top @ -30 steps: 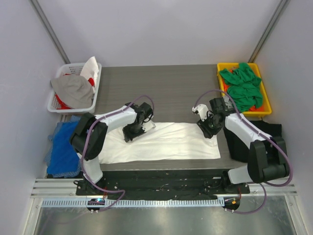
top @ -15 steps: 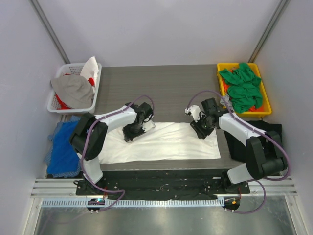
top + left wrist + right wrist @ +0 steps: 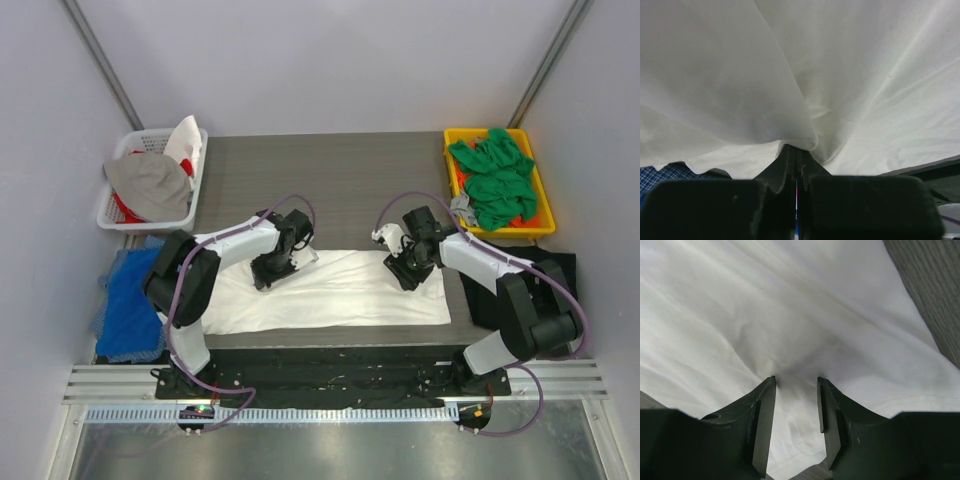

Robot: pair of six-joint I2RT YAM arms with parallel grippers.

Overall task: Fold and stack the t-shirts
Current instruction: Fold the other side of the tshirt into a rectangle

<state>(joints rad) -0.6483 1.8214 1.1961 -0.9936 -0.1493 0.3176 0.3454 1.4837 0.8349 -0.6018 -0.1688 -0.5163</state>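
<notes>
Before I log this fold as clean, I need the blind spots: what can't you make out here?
The white t-shirt: collar and sleeves, top external view, lost in its own folds.
The left gripper: fingertips, left wrist view, buried in the pinched cloth.
The black cloth: top external view, partly covered by the right arm; garment type unclear.
The yellow bin: whatever lies under the green t-shirts.

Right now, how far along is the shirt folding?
Early. The white t-shirt lies flat across the table, not yet a neat packet. In hand: the left gripper pinches a fold of it, while the right gripper is open, resting on the cloth. Left: finishing this fold, then the green shirts heaped in the yellow bin. No folded stack shows.
</notes>
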